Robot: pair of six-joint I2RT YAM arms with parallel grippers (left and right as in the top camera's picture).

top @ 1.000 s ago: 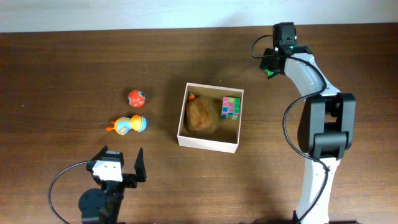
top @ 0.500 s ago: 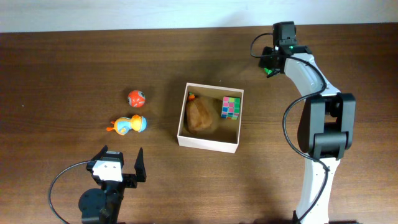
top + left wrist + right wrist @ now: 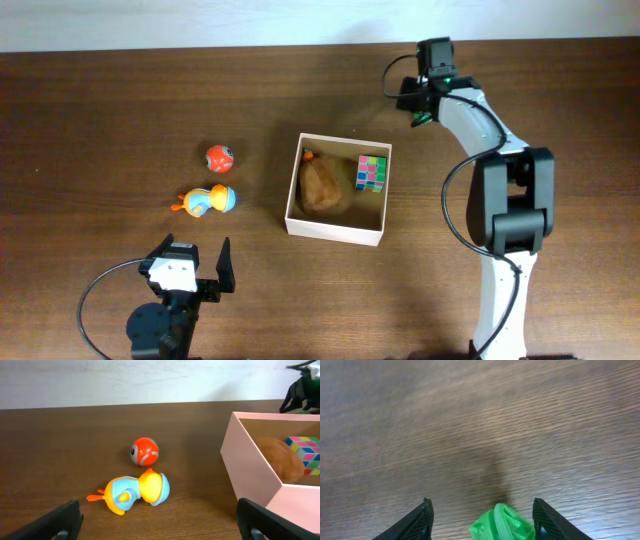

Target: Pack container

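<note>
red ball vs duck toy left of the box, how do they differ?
Shape: the red ball is round; the duck toy is elongated and lies on its side. Colour: the ball is red-orange with a pale eye mark; the duck is blue and orange. Size: the duck is bigger than the ball. Shared: both sit on the table, outside the container, to its left.

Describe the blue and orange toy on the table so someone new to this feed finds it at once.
Start at the container, the white-walled square box mid-table. In the overhead view, two small toys lie on bare wood to its left. Take the blue and orange duck-like toy, elongated and two-coloured, farther from the wall than the round red-orange ball.
</note>
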